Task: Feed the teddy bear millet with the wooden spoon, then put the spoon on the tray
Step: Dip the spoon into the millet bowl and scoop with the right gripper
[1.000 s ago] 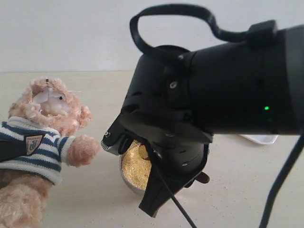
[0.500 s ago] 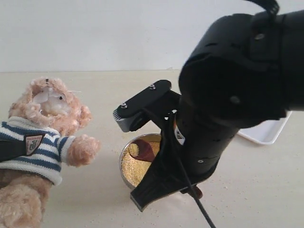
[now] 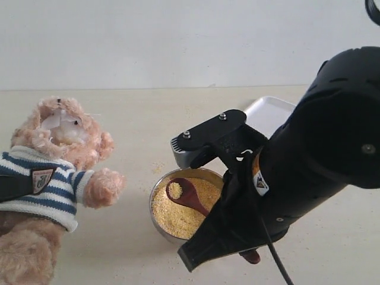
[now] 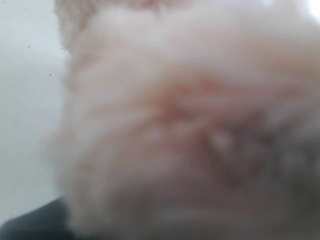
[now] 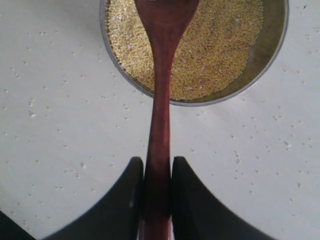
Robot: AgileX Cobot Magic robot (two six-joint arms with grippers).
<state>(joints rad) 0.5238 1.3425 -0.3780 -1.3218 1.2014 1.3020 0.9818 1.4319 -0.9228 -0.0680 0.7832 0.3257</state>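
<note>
The teddy bear point(image 3: 56, 160) sits at the left in its striped shirt; its blurred fur point(image 4: 190, 125) fills the left wrist view. A black finger point(image 3: 13, 186) of my left gripper lies across its chest, gripping the bear. My right gripper point(image 5: 158, 167) is shut on the handle of the wooden spoon point(image 5: 161, 100). The spoon's oval end point(image 3: 181, 191) carries a small clump of grains just over the millet point(image 3: 172, 217) in the round steel bowl point(image 3: 155, 196). The white tray point(image 3: 270, 113) lies behind my right arm, partly hidden.
Loose grains are scattered on the beige table point(image 5: 60, 110) around the bowl. My bulky black right arm point(image 3: 309, 172) covers the right half of the exterior view. A pale wall runs behind the table.
My right arm has drawn back toward the right, uncovering the bowl, the spoon's grain-laden end and part of the tray. The bear and the left finger have not moved.
</note>
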